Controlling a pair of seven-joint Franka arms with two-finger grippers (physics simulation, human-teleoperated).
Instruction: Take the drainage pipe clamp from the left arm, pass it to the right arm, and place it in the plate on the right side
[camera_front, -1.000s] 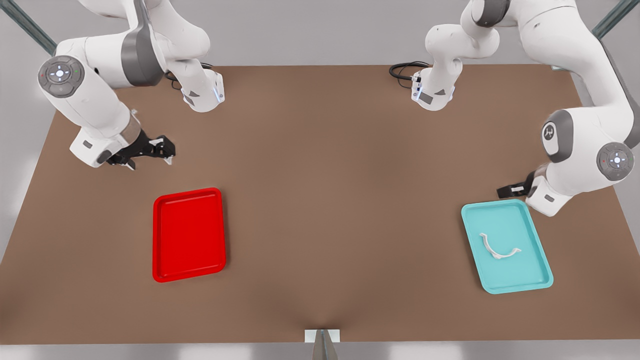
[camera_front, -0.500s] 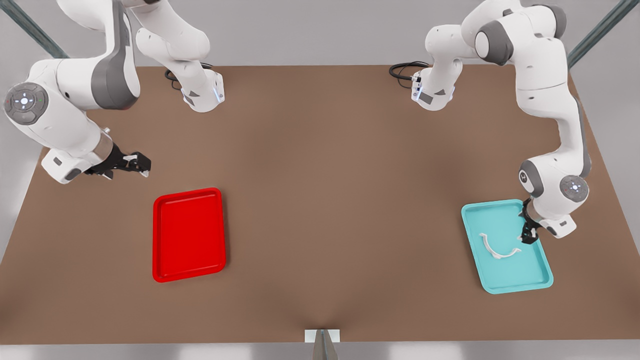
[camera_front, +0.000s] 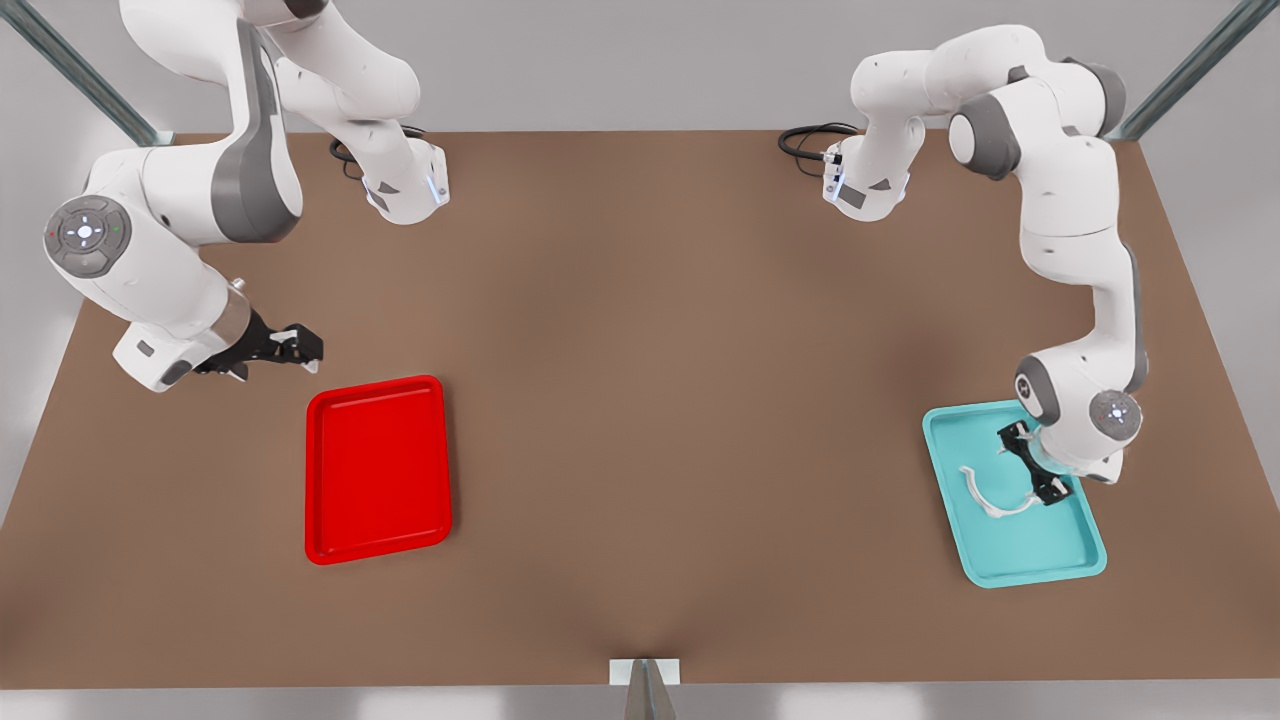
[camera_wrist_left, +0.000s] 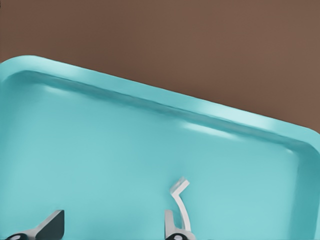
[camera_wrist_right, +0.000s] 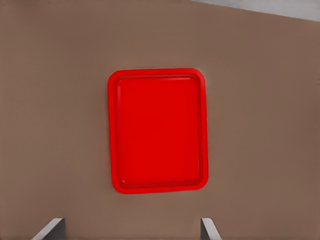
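Observation:
The drainage pipe clamp (camera_front: 992, 500), a thin white half-ring, lies flat in the teal tray (camera_front: 1040, 555) on the front view's right. My left gripper (camera_front: 1030, 464) hovers low over that tray, open, with one finger (camera_front: 1050, 489) beside the clamp's near end. In the left wrist view one flared tab of the clamp (camera_wrist_left: 181, 199) stands right next to a fingertip (camera_wrist_left: 170, 225), not between the two; the left gripper (camera_wrist_left: 110, 231) holds nothing. The red plate (camera_front: 378, 470) rests on the front view's left. My right gripper (camera_front: 296, 346) waits open above the table behind the plate (camera_wrist_right: 157, 130).
The brown table (camera_front: 660, 400) stretches wide between the two trays. Both arm bases (camera_front: 405, 190) stand at the far edge with black cables (camera_front: 805, 140). The teal tray's rim (camera_wrist_left: 150, 97) runs close around the left gripper.
The left gripper has come down and inward over the teal tray, turning until one finger is beside the clamp's end. The right arm drifted slightly toward the red plate.

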